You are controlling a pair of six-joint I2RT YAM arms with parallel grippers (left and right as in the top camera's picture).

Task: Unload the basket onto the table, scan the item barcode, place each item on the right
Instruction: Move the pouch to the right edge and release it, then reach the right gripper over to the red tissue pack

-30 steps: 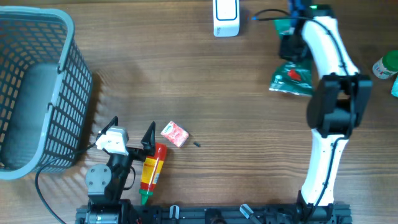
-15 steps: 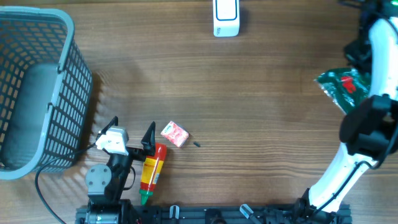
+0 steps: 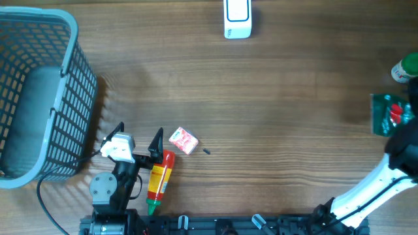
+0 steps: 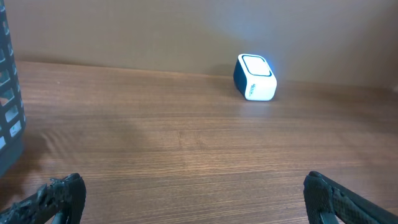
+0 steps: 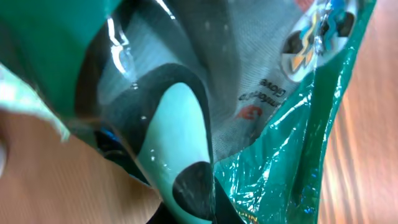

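At the table's (image 3: 274,98) right edge, the packet (image 3: 390,115), pinched tight in the right fingers, has swung well away from the scanner (image 3: 237,18), so the scan pass looks over; left fingers (image 4: 62,198) gape wide, empty.

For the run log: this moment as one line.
right gripper: shut on green packet | left gripper: open, empty | scanner: untouched

Only "Glove" is legible, printed on the green packet (image 5: 323,137); the remaining print is blurred.
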